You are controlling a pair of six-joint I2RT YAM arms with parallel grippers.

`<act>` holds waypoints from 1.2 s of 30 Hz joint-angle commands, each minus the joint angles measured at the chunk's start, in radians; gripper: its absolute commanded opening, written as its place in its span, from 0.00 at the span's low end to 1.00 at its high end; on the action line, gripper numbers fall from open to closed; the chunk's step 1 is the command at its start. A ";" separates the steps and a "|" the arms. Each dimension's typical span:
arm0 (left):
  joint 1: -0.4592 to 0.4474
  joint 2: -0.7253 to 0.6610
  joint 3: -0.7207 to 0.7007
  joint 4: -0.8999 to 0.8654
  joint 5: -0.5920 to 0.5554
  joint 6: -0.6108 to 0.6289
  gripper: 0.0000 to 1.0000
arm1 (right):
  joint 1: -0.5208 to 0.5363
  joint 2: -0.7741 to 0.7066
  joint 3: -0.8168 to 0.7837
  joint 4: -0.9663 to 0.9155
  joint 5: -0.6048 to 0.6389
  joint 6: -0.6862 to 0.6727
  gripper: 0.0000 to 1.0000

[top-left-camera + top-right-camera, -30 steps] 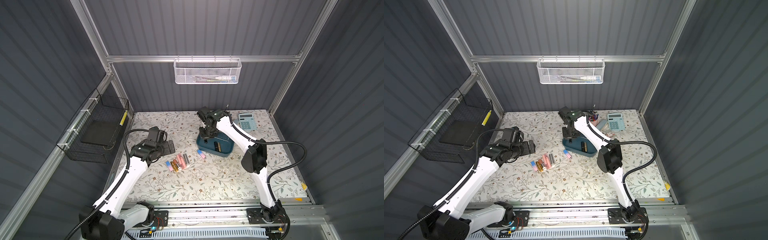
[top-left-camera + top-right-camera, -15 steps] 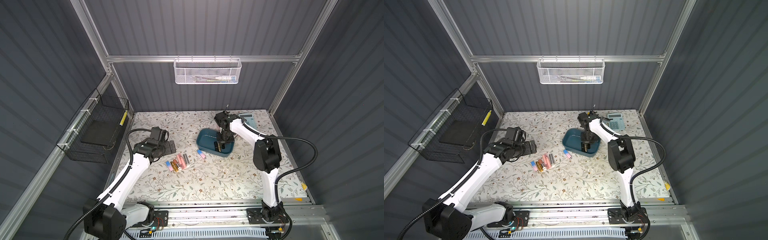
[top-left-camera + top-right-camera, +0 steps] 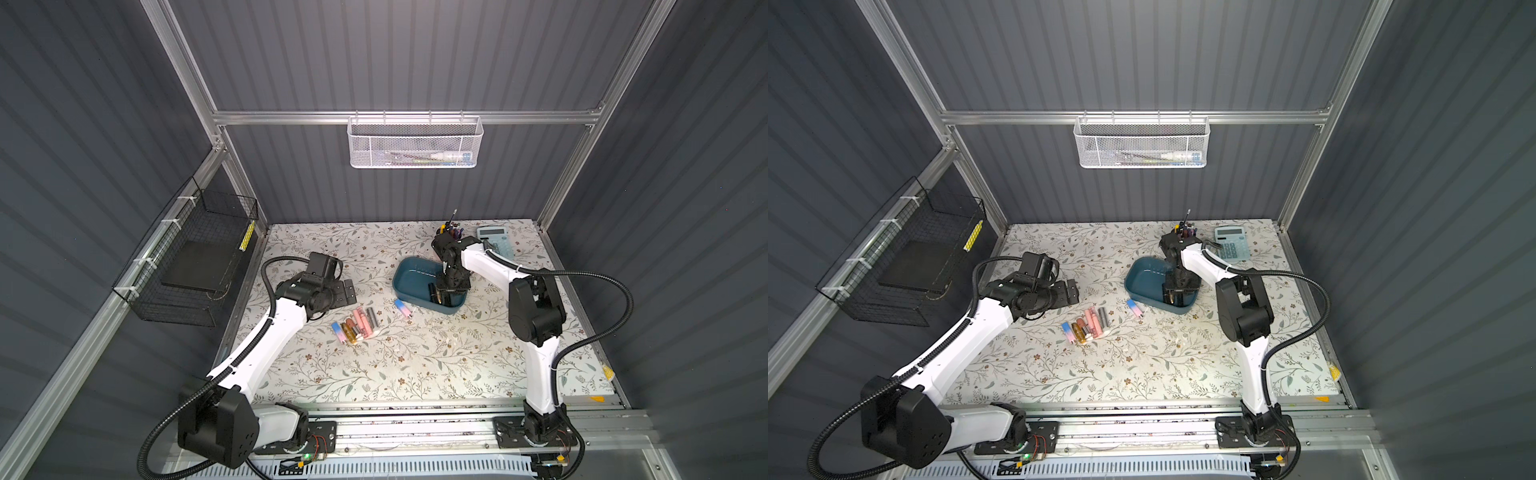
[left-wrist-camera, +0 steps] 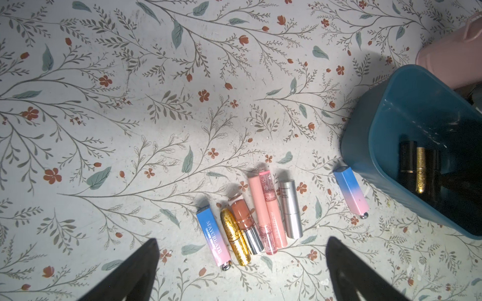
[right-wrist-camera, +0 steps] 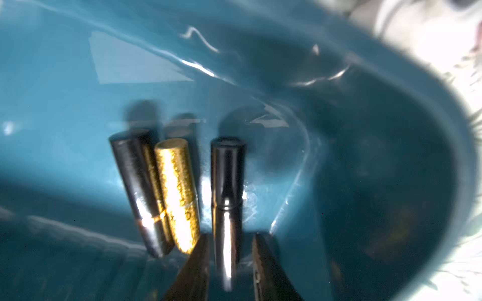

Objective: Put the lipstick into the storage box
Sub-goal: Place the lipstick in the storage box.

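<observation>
Lipstick [image 5: 227,182], a glossy black cylinder, lies in the smooth teal storage box [image 5: 130,65] between slightly parted jaws of the right claw [image 5: 230,235]; the left claw [image 4: 242,239] gapes wide.

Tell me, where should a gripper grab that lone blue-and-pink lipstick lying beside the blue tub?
Probably from above, pinching the lone blue-and-pink lipstick across its middle. It lies flat, its long sides are flat, and table shows on both; the storage box crowds only its blue end.
</observation>
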 commanded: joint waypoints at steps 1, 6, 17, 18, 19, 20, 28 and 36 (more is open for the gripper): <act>0.001 0.030 0.032 0.004 0.037 -0.027 1.00 | -0.004 -0.075 0.033 -0.047 0.035 -0.018 0.37; 0.000 0.074 0.008 0.032 0.047 -0.054 1.00 | -0.002 -0.133 0.102 -0.144 0.031 -0.027 0.39; -0.003 0.066 -0.181 0.251 -0.075 -0.095 1.00 | 0.074 -0.295 -0.178 0.127 0.104 -0.018 0.39; -0.003 0.058 -0.197 0.270 -0.073 -0.091 1.00 | 0.101 -0.309 -0.215 0.174 0.111 -0.011 0.39; -0.003 0.050 -0.208 0.282 -0.074 -0.088 1.00 | 0.123 -0.319 -0.239 0.206 0.118 -0.010 0.40; -0.004 0.040 -0.220 0.293 -0.074 -0.078 1.00 | 0.157 -0.328 -0.268 0.243 0.135 -0.008 0.40; -0.004 -0.108 -0.237 0.195 -0.125 -0.037 1.00 | 0.397 -0.325 -0.299 0.337 0.200 0.012 0.41; -0.004 -0.341 -0.384 0.183 -0.187 -0.089 1.00 | 0.498 -0.224 -0.210 0.314 0.195 0.031 0.43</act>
